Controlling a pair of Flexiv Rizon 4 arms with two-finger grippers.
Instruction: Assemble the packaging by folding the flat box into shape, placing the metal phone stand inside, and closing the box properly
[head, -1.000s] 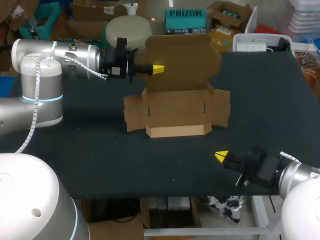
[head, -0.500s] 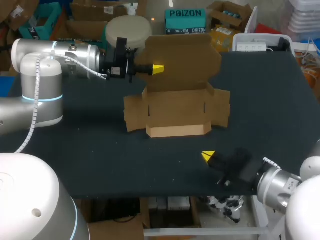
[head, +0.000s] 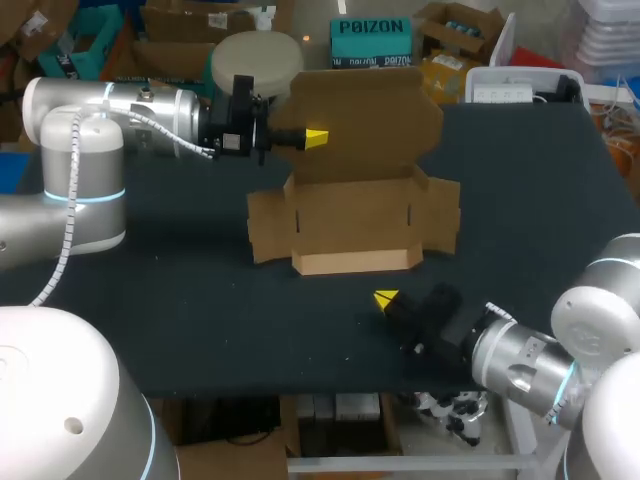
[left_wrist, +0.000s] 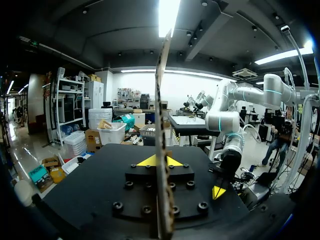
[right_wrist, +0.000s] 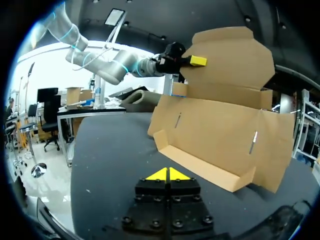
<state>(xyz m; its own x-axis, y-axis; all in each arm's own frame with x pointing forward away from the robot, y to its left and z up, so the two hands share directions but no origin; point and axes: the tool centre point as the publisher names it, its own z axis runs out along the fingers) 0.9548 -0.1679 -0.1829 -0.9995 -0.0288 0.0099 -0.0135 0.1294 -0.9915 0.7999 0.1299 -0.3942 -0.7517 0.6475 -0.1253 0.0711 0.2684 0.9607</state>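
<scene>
From above, the box (head: 355, 215) stands in the middle with its lid (head: 360, 115) up, and my left gripper (head: 315, 138) pinches the lid's left edge. My left wrist shows cardboard squeezed between both tips (left_wrist: 146, 162). My right wrist shows my right gripper (right_wrist: 167, 174) closed, holding nothing, near the box's front.

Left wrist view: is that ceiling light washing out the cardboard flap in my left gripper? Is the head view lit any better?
Left wrist view: the bright ceiling light strip sits directly behind the top of the brown cardboard box flap, seen edge-on in the left gripper, so only its top edge is lost in glare. Head view: even light, the flap shows plainly, no glare.
</scene>
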